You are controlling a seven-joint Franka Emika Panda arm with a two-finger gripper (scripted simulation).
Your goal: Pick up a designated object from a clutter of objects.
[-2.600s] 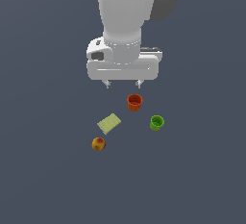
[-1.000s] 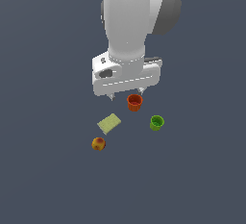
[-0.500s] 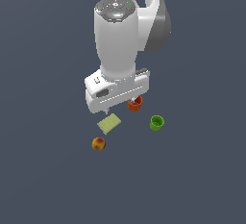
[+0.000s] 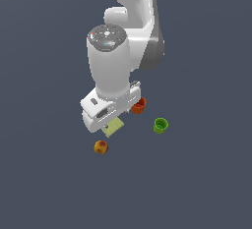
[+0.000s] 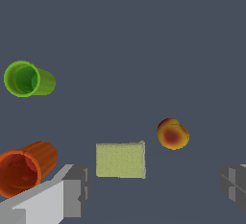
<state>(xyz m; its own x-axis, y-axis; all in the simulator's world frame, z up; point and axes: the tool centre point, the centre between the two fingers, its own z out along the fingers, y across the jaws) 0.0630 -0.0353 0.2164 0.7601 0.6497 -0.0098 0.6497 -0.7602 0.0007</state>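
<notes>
The apple (image 4: 101,147) is a small round ball, mottled red, orange and yellow, with a smooth, faintly glossy skin. It lies alone on the flat, dark grey-blue desk (image 4: 206,184), near the pale yellow-green block (image 5: 120,159) but not touching it. The block is thin, rectangular and matt, with a fine grainy surface. The orange-red cup (image 5: 26,168) and the green cup (image 4: 160,125) are both plain, smooth, open-topped tapered cylinders, standing apart from each other and from the apple.

In the exterior view the white arm's hand covers a small part of the block and part of the orange-red cup, and the fingers cannot be seen there. No edge or corner of the desk shows in either view. In the wrist view the cup is cut by the frame's edge.

The fingers (image 5: 76,189) are grey, blocky and only partly in frame; they stand wide apart, released, with nothing between them and touching nothing. The apple lies clear of both.
</notes>
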